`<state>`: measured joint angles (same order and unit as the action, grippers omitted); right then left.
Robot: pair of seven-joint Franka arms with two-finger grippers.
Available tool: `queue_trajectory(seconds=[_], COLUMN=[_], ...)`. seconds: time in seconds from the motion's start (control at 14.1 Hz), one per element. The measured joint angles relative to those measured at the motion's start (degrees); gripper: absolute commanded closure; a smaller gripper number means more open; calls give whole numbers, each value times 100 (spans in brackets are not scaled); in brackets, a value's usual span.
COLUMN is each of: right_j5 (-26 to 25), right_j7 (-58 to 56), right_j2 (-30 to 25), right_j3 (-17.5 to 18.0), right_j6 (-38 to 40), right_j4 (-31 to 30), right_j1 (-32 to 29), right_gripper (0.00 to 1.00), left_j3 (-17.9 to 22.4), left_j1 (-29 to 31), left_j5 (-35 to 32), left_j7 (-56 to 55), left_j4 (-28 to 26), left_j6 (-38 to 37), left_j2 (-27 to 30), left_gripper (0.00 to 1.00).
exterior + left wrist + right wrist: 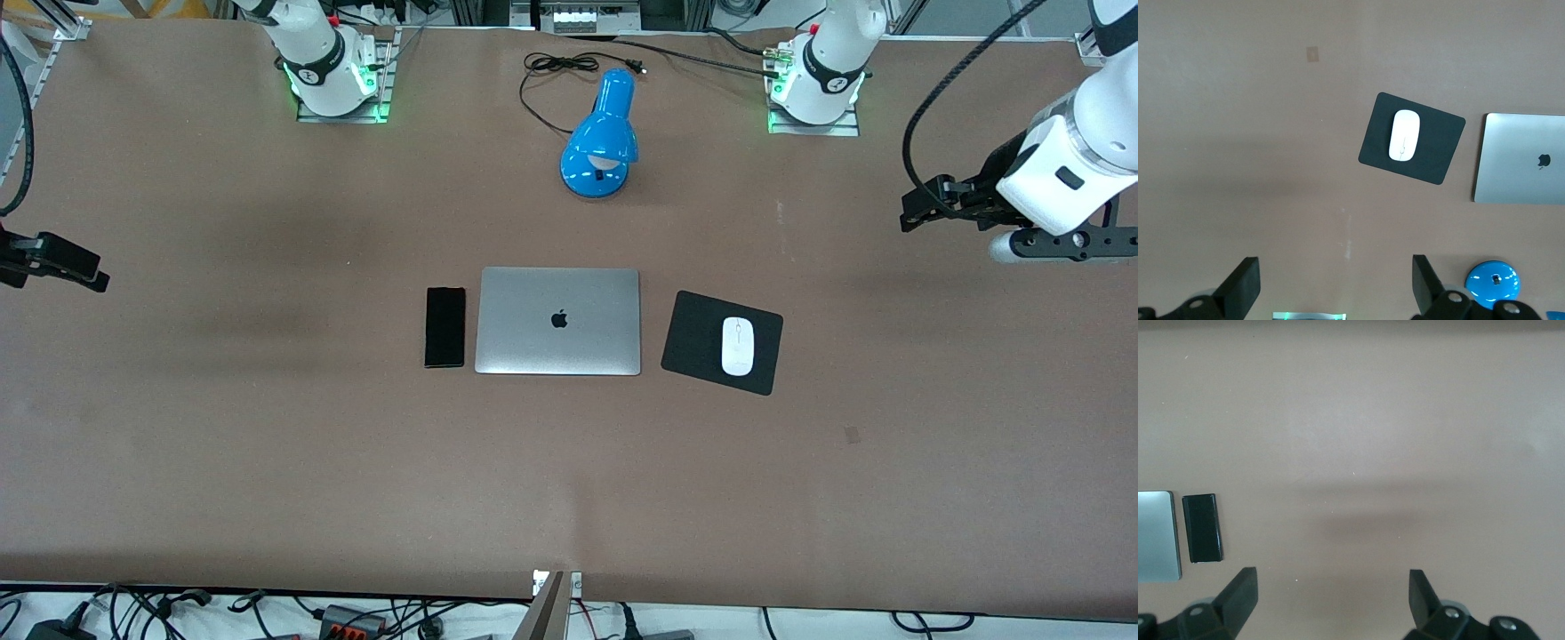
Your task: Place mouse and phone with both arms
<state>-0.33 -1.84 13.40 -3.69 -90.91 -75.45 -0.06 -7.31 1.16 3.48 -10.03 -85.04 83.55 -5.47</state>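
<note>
Mouse point(737, 345) on pad point(702, 351); phone point(1204, 527) only in front and right-wrist; both pincers point(1331, 280) point(1331, 595) agape.

The whole tabletop point(222, 427) is seen from high across it by the front view, facing the arm bases, while each wrist view looks down from well above, the laptop point(558, 321) being shared by all three.
</note>
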Motion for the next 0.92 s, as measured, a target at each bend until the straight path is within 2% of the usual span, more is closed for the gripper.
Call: queue_trajectory(seconds=[0.14,0.35,0.5,0.92], right_j5=[-20,-37,-42,-42], right_j7=[-26,-34,-46,-52], right_j2=[-131,-610,-918,-1139], right_j3=[12,30,31,44], right_j6=[-191,-875,-945,-796], right_j4=[-260,-1246,-1697,-1881], right_j1=[37,62,69,94], right_gripper=[0,0,0,0], left_j3=[60,62,66,76], left_j1=[-3,-8,-6,-6], left_j5=[34,40,41,41], left_j7=[11,11,11,125], left_j4=[-30,-89,-117,-164], left_j6=[0,-7,-7,-7], left_j2=[-3,-2,-2,4], left_gripper=[0,0,0,0])
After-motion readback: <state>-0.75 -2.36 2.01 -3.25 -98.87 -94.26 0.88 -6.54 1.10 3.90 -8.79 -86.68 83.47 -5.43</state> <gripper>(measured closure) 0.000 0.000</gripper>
